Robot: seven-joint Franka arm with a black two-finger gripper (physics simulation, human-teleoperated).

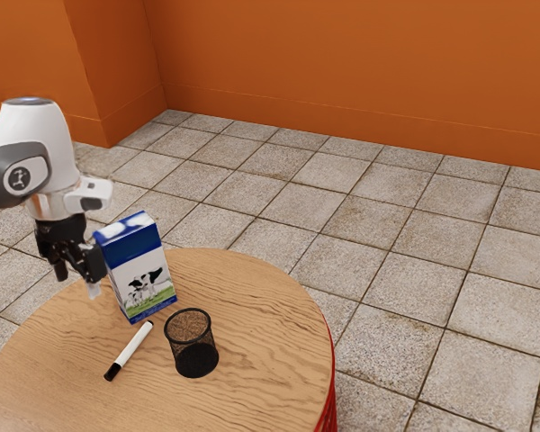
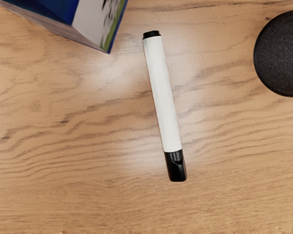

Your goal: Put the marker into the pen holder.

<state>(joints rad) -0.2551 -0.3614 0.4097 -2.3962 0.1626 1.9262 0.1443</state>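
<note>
My gripper [image 1: 77,281] hangs in the air at the table's edge in the exterior view, beside the milk carton, its fingers apart with nothing between them. The white marker [image 1: 131,348] with black ends lies flat on the wood, its black cap toward the exterior view's lower left. Just to the exterior view's right of it stands the pen holder [image 1: 191,346], a black mesh cup, upright. In the wrist view the marker [image 2: 162,95] lies below my hand, apart from the dark round pen holder [image 2: 283,56].
A blue and white milk carton [image 1: 142,274] with a cow picture stands close behind the marker and pen holder; its corner [image 2: 95,24] is also in the wrist view. The round wooden table [image 1: 261,315] ends in a curved edge above a tiled floor.
</note>
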